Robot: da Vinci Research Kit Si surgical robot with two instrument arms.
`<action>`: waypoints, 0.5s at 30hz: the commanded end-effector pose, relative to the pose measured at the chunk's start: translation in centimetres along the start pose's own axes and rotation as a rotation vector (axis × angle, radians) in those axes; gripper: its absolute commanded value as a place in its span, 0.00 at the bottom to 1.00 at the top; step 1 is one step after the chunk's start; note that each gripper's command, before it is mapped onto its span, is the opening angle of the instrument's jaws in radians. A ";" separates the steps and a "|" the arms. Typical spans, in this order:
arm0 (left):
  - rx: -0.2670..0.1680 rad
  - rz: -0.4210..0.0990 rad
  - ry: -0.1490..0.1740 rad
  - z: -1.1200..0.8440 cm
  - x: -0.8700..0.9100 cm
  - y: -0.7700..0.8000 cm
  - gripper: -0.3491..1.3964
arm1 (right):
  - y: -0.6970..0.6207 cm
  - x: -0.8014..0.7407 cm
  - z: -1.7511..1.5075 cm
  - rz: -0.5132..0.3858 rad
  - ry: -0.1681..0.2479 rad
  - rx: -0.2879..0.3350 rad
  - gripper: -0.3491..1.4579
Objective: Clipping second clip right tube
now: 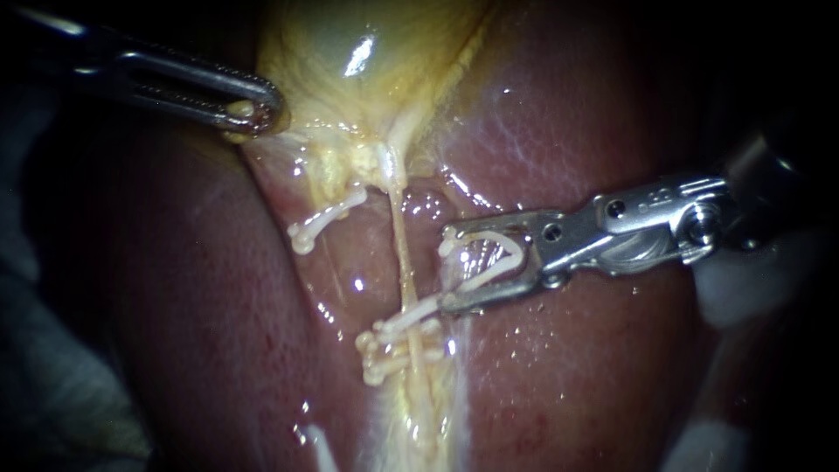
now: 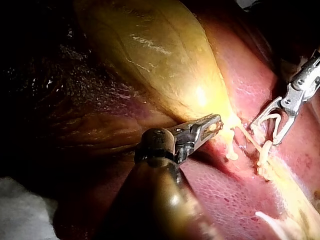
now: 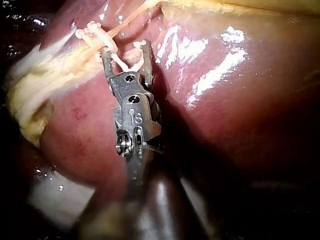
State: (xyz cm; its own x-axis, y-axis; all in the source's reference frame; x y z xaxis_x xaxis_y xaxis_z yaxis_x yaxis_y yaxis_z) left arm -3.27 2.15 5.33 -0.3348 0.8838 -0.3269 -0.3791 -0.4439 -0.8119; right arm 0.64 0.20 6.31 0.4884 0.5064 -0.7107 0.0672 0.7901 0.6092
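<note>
- Liver (image 1: 594,114) was red-brown, wet and glossy, and filled most of the endoscope view.
- Gallbladder (image 1: 367,44) was pale yellow and lay against the liver at the top.
- White cloth (image 1: 52,385) sat at the lower-left edge.

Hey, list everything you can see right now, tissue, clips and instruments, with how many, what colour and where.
Gallbladder: one, yellow, upper centre of the endoscope view.
Liver: one, red-brown, around and below it.
Tube: one, pale yellow, thin, running down from the gallbladder.
Lone clip: one, white, left of the tube.
Clip cluster: count unclear, white, lower on the tube.
Loaded clip: one, white, open, held in the right instrument's jaws.
Left instrument: one, metal, jaws shut on the gallbladder's lower edge.
Right instrument: one, metal, jaw tips just right of the tube.
</note>
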 end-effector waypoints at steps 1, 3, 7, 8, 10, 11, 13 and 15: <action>0.000 0.000 0.000 0.00 0.00 0.00 0.00 | -0.01 0.00 0.02 0.016 0.008 0.006 0.46; 0.000 0.000 0.000 0.00 0.00 0.00 0.00 | -0.01 0.00 0.02 0.045 0.027 0.028 0.45; 0.000 0.000 0.000 0.00 0.00 0.00 0.00 | 0.00 0.01 0.05 0.106 0.070 0.075 0.45; 0.000 0.000 0.000 0.00 0.00 0.00 0.00 | 0.00 0.02 0.06 0.118 0.074 0.081 0.45; 0.000 0.000 0.000 0.00 0.00 -0.01 0.00 | 0.01 0.03 0.09 0.141 0.084 0.089 0.45; 0.000 0.000 0.000 0.00 0.00 -0.01 0.00 | 0.02 0.03 0.11 0.150 0.088 0.096 0.45; 0.000 0.000 0.000 0.00 0.00 -0.01 0.00 | 0.02 0.03 0.16 0.180 0.100 0.107 0.45; 0.000 0.000 0.000 0.00 0.00 -0.01 0.00 | 0.03 0.03 0.21 0.206 0.106 0.114 0.46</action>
State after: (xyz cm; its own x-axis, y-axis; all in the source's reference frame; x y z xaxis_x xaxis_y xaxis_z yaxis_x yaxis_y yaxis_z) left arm -3.27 2.15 5.33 -0.3350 0.8837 -0.3269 -0.3793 -0.4440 -0.8118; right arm 0.86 0.16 6.39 0.4060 0.6961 -0.5921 0.0724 0.6214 0.7801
